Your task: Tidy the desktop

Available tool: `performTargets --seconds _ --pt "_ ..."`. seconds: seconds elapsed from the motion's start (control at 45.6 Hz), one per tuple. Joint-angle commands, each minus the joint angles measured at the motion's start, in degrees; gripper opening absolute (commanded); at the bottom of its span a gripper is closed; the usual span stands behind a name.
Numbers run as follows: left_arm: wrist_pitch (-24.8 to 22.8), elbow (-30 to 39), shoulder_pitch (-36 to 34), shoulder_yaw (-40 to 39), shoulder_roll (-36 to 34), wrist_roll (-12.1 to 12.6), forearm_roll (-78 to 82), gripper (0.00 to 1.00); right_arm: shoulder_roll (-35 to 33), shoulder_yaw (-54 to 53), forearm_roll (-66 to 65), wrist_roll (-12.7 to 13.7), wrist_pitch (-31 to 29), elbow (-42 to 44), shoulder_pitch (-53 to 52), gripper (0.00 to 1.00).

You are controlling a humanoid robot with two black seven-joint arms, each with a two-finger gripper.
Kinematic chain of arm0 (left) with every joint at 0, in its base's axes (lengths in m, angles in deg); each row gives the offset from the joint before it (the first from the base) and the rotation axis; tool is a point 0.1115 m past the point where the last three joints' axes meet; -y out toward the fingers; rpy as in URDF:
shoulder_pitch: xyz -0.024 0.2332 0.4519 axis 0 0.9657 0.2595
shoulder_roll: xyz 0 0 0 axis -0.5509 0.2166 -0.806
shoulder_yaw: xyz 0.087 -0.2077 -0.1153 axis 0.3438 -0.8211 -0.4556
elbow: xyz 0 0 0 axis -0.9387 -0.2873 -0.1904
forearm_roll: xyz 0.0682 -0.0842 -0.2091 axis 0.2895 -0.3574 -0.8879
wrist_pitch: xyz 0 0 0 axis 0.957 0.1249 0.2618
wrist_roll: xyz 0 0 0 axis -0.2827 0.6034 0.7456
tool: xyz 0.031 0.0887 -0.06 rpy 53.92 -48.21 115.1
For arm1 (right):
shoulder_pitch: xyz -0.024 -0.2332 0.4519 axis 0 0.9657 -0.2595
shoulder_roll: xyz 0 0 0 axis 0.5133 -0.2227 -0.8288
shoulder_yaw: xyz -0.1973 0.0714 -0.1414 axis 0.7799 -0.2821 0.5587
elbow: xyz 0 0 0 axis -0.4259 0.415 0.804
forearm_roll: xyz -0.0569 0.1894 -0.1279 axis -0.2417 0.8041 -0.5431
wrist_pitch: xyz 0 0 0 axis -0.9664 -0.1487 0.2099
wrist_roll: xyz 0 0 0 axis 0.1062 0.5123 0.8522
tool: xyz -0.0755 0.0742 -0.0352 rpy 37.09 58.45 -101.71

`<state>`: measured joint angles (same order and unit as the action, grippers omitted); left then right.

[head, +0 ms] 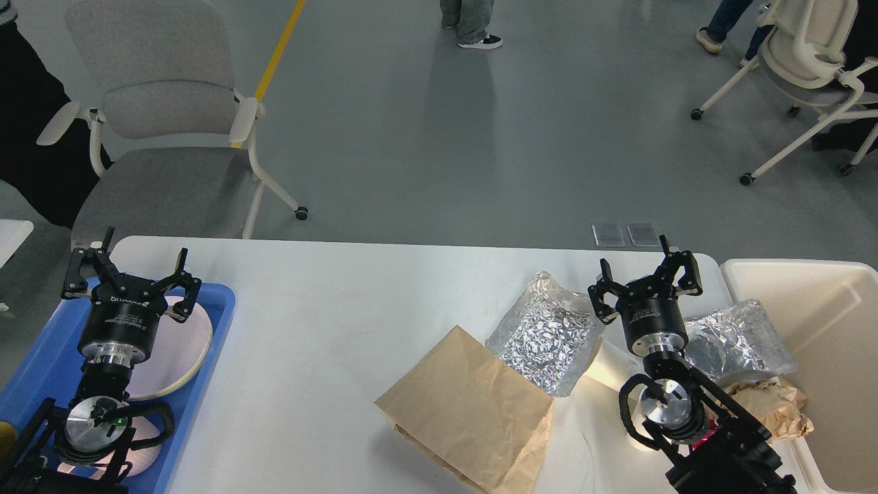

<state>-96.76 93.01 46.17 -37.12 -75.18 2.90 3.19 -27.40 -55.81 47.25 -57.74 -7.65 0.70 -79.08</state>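
Observation:
The white desktop [343, 322] fills the lower part of the head view. A brown paper bag [470, 408] lies flat on it right of centre. Behind it lies a crumpled silver foil bag [545, 333]. A second foil bag [737, 339] and a crumpled brown paper [772, 405] lie near the right edge. My right gripper [646, 274] is open and empty, between the two foil bags. My left gripper [130, 271] is open and empty, above the blue tray [41, 357], which holds pale plates [175, 346].
A cream rectangular bin [823, 329] stands at the desktop's right end. A grey office chair [164, 130] stands behind the left corner, another chair [809, 68] at the far right. People's legs [473, 20] show on the grey floor beyond.

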Motion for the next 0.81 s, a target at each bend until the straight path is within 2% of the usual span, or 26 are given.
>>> performTargets --seconds 0.0,0.46,0.57,0.789 --pt "-0.1 -0.2 -0.1 0.3 0.4 -0.1 -0.3 0.96 0.0 0.0 0.0 0.0 0.0 0.0 -0.1 1.00" --pt "-0.3 -2.6 -1.2 0.8 2.6 -0.1 -0.3 0.96 0.0 0.1 0.0 0.0 0.0 0.1 -0.1 1.00" --pt "-1.1 -2.6 -1.1 3.5 4.1 -0.6 -0.1 0.96 0.0 0.1 0.0 0.0 0.0 0.1 -0.1 1.00" --pt "-1.9 -2.6 -1.2 4.2 4.1 -0.8 -0.3 0.96 0.0 0.1 0.0 0.0 0.0 0.1 -0.1 1.00"
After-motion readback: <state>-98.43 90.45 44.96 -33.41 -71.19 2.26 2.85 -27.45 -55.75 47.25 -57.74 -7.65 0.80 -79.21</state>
